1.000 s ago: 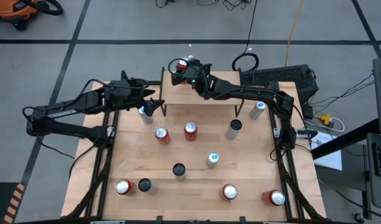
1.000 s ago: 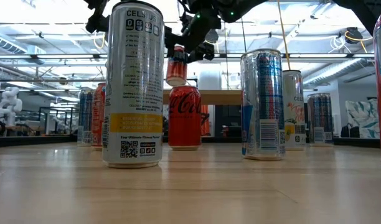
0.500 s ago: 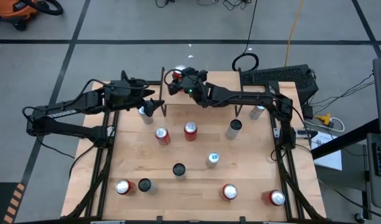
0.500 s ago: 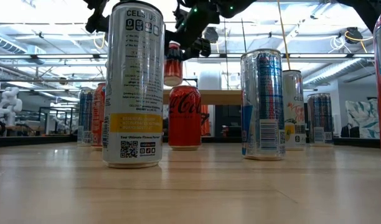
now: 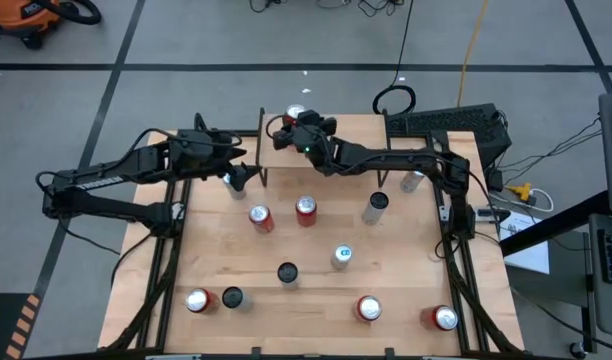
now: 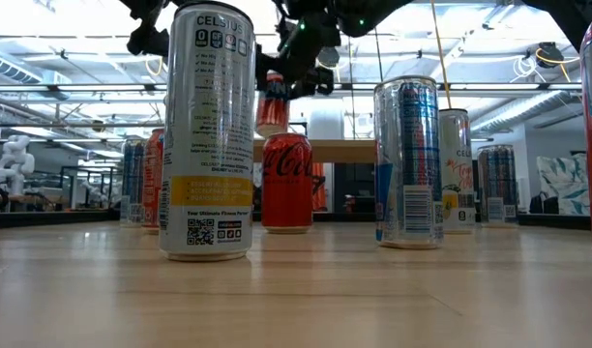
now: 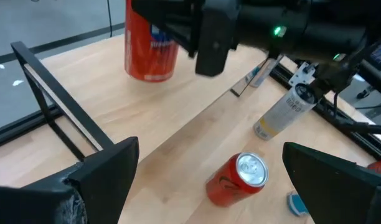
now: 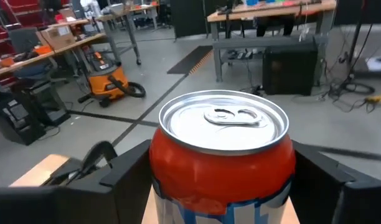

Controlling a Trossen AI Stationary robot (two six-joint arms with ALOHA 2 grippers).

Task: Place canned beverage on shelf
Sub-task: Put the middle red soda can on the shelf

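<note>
The shelf (image 5: 336,150) stands at the table's far middle, a light wooden top on thin black legs; it also shows in the left wrist view (image 7: 178,118). My right gripper (image 5: 296,124) is shut on a red can (image 5: 294,113) over the shelf's left end. In the low view the can (image 6: 274,101) hangs with its bottom a little above the shelf's edge (image 6: 344,151). My left gripper (image 5: 243,172) is open and empty just left of the shelf's near left leg, beside a silver can (image 5: 229,181). My right gripper pinches the red can's side wall (image 8: 162,171) just below its top rim, one finger (image 8: 125,180) on each side. The fingers come about level from the table's right. The can is nearly upright, its silver top (image 8: 225,121) up, lifted clear of the shelf.
Several cans stand on the table in front of the shelf: red ones (image 5: 306,210) (image 5: 259,217), a silver one (image 5: 374,208), others toward the near edge (image 5: 287,273) (image 5: 368,308). A tall silver can (image 6: 211,130) stands close to the low camera.
My right gripper has shifted a little back and forth over the shelf's left end with the red can, which stays held and clear of the shelf top.
</note>
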